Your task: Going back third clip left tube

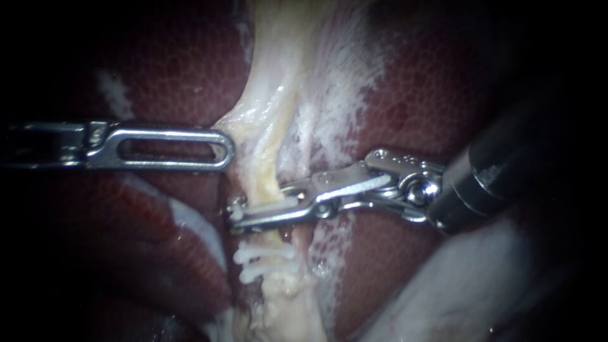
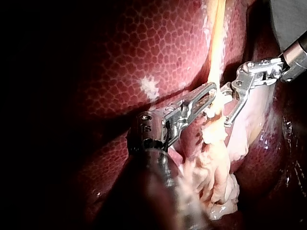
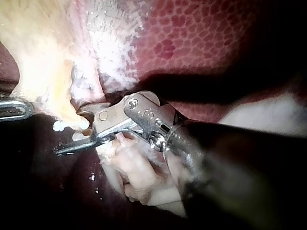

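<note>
I find no text, label, brand, number or sign that can be read in any of the three views, apart from small marks on the instruments' metal, such as an 'S' in the left wrist view.

Left instrument (image 1: pixel 225 149): silver, slotted tip. Right instrument (image 1: pixel 253 214): silver riveted linkage, black shaft.

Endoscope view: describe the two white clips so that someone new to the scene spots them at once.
Find the pale tube running down the middle, between dark red liver. Follow it below the right instrument that crosses it. There two white clips lie across the tube, one under the other, matt white unlike that instrument's shiny metal.
</note>
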Available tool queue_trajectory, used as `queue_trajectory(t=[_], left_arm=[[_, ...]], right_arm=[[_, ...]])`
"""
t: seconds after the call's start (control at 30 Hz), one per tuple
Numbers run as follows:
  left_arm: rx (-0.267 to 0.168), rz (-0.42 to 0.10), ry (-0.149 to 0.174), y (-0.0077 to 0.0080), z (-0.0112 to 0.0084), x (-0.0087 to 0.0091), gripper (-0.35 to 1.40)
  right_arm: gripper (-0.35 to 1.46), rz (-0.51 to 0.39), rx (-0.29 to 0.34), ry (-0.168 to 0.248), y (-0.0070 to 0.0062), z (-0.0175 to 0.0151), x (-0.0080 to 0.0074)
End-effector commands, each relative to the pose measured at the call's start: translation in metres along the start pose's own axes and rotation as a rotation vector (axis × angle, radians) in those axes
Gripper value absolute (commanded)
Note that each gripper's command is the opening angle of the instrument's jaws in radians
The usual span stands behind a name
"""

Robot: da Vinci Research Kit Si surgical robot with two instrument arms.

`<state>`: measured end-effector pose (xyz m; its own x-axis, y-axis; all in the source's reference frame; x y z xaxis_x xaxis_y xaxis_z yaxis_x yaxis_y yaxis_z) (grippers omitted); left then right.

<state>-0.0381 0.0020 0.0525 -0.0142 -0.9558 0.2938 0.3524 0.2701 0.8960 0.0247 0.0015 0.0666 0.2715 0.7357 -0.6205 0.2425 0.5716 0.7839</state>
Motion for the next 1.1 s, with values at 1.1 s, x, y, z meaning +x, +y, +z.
queue_trajectory(t=[1.1], left_arm=[[-0.001, 0.0, 0.0, -0.0002, 0.0001, 0.0001, -0.35]], right_arm=[[0.6, -0.275, -0.017, -0.025, 0.0007, 0.0029, -0.0012]])
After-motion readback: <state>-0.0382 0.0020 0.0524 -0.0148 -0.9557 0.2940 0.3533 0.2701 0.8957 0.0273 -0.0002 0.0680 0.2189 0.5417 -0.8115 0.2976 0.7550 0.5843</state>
